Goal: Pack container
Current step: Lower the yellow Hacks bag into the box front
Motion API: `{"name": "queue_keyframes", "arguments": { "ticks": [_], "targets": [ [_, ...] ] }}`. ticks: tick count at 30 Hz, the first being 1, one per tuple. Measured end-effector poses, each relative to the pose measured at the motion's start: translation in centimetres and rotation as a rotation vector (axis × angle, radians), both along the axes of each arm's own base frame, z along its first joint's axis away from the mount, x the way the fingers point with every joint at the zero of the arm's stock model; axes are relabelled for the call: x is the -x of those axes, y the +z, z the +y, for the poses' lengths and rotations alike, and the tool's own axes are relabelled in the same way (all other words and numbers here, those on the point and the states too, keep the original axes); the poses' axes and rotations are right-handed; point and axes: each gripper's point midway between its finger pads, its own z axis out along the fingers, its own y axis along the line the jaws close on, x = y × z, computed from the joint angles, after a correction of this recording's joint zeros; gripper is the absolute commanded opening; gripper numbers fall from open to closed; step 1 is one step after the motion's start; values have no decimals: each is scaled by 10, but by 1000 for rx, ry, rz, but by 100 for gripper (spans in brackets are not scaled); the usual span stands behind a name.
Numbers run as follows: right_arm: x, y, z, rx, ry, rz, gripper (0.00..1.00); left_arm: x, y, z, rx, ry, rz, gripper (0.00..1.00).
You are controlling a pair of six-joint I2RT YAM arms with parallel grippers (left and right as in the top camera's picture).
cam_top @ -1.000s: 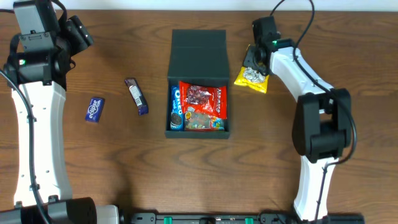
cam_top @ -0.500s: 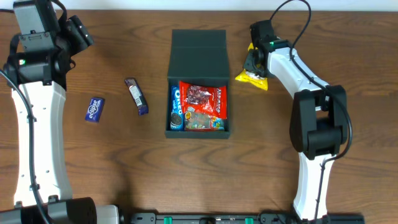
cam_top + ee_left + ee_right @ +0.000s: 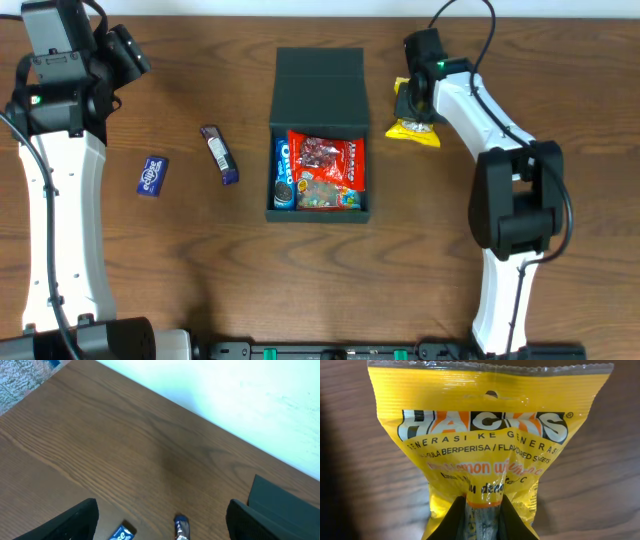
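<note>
The dark teal container [image 3: 319,85] lies open mid-table, lid flap toward the far edge, holding a blue Oreo pack [image 3: 283,173] and red snack bags [image 3: 326,160]. My right gripper [image 3: 413,103] is shut on a yellow Hacks candy bag [image 3: 418,131], right of the container; in the right wrist view the bag [image 3: 485,435] is pinched between my fingers [image 3: 482,515]. My left gripper [image 3: 125,50] is open and empty at the far left. A purple-blue bar [image 3: 219,153] and a small blue Oreo packet [image 3: 151,175] lie left of the container.
The left wrist view shows the bar [image 3: 181,527], the blue packet [image 3: 121,532] and the container's corner [image 3: 285,505] on the brown wood table [image 3: 200,260]. The table's far edge meets a white wall.
My right gripper has shifted the yellow bag slightly, first toward the far edge, then a little right; the bag has turned with it. The left arm has not moved.
</note>
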Motion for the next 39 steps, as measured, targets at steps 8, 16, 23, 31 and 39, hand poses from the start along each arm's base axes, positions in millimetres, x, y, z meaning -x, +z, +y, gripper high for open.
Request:
{"name": "queue_keyframes", "arguments": {
  "ticks": [8, 16, 23, 31, 39],
  "targets": [
    [13, 131, 66, -125, 552, -248, 1, -5, 6, 1, -10, -5, -27, 83],
    [91, 147, 156, -269, 1197, -238, 1, -7, 9, 1, -33, -21, -38, 83],
    [138, 137, 196, -212, 1533, -215, 1, -7, 9, 1, -35, -23, -38, 83],
    [151, 102, 189, -144, 1613, -118, 1, -7, 9, 1, -36, -23, -38, 83],
    [167, 66, 179, -134, 1679, -39, 1, -7, 9, 1, -35, -23, -39, 83]
  ]
}}
